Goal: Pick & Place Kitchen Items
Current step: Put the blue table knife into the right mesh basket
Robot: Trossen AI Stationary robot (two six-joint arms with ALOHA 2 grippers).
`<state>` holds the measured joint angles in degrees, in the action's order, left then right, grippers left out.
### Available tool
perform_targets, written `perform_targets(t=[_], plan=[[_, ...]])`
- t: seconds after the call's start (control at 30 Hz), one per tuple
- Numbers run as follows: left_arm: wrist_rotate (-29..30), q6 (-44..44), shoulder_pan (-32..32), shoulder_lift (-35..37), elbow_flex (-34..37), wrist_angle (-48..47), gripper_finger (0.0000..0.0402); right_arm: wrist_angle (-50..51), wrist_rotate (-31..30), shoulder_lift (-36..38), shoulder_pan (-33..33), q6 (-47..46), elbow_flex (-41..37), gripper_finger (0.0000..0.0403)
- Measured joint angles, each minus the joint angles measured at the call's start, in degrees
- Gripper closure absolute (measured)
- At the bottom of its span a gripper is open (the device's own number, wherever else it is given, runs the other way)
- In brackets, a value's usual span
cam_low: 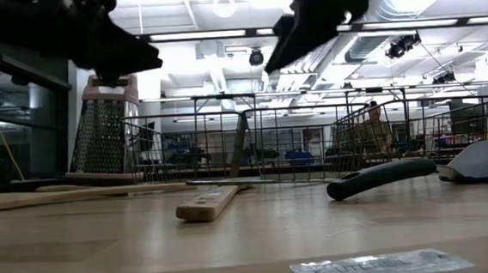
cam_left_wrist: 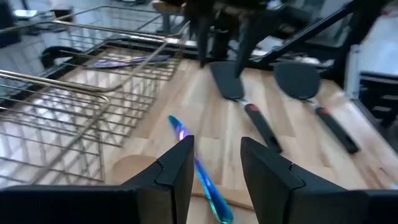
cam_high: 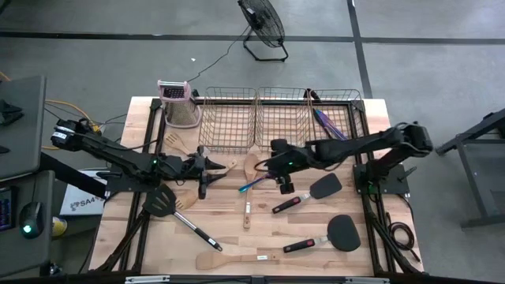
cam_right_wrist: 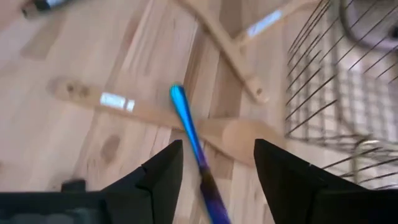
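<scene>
Care matters here: I should lower my right hand [cam_right_wrist: 212,168] squarely over the iridescent blue-purple utensil [cam_right_wrist: 189,134] lying across a wooden spoon [cam_right_wrist: 186,124] on the bench [cam_high: 316,237]. Its fingers are spread above it. My left hand [cam_left_wrist: 214,165], also spread, hovers nearby.
</scene>
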<state>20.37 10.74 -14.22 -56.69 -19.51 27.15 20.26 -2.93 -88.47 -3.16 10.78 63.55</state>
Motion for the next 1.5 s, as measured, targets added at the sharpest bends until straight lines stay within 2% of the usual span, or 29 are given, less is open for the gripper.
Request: perform_targets(t=[0.27, 0.43, 1.0, 1.5], plan=[[-0.7, 1.5, 0.0, 0.0, 11.0, 17.9, 0.0272, 1.7, 2.4, -7.2, 0.0, 1.5, 1.4, 0.0195], [-0.8, 3.2, 0.0, 0.0, 14.7, 22.7, 0.0272, -0.2, 3.2, -11.2, 0.4, 3.4, 1.4, 0.0197], [-0.7, 3.1, 0.0, 0.0, 14.8, 22.2, 0.0272, -7.3, 5.1, -20.4, 3.2, 5.0, 1.4, 0.0198], [-0.5, 3.0, 0.0, -0.1, 14.8, 20.5, 0.0272, -9.0, 7.6, -21.6, 5.2, 3.0, 1.3, 0.0198]])
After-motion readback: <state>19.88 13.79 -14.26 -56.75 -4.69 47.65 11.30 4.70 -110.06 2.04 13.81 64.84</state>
